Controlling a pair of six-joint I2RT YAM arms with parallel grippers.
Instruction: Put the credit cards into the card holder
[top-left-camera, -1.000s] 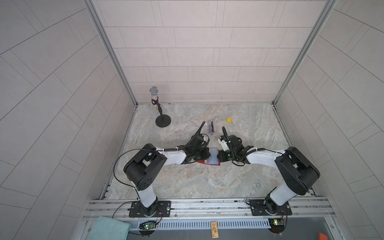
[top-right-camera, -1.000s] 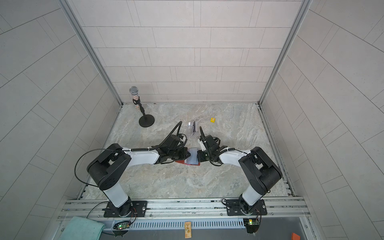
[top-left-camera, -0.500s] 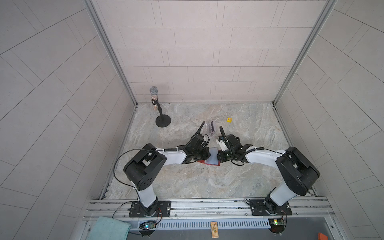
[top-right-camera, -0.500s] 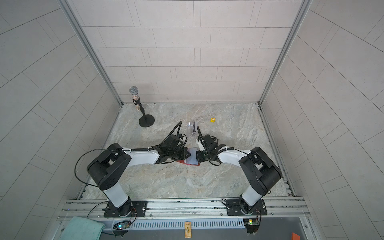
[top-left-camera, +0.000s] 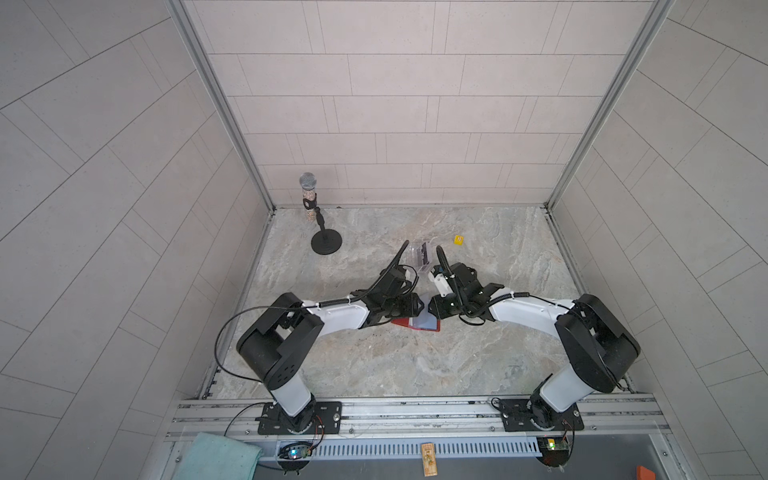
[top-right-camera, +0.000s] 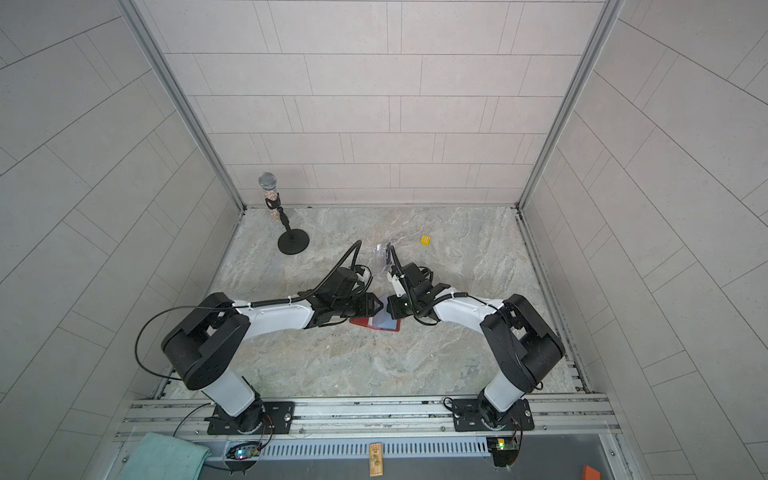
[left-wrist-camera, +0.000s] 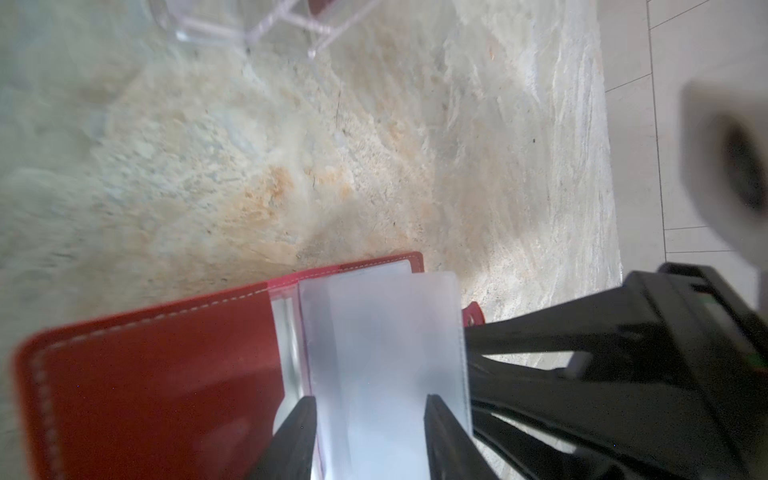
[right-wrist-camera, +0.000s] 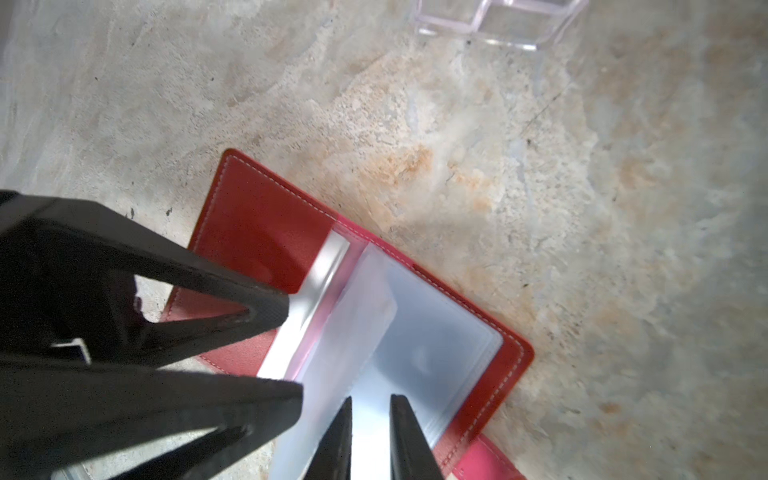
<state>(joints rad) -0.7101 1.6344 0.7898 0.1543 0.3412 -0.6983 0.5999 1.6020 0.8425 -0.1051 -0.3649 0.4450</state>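
Red leather card holder (top-left-camera: 402, 323) lies open on the marble tabletop (top-left-camera: 374, 374), long axis 9-to-3, between both arms. Left gripper (left-wrist-camera: 370, 400) jaws apart astride a clear sleeve (left-wrist-camera: 382, 332). Right gripper (right-wrist-camera: 371, 400) jaws narrowly apart at the sleeve's edge. Credit cards (top-left-camera: 424, 252) stand in the acrylic stand (top-left-camera: 417, 254) at 12 o'clock; both arms look equally near, with nothing between. Yellow die (top-left-camera: 459, 240) sits at 1 o'clock.

Red card holder (right-wrist-camera: 266, 232), lying open, clear sleeves (right-wrist-camera: 436, 353) fanned

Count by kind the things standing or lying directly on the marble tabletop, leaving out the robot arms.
Microphone on stand: 1
Clear acrylic stand: 1
Yellow die: 1
Red card holder: 1
Total: 4
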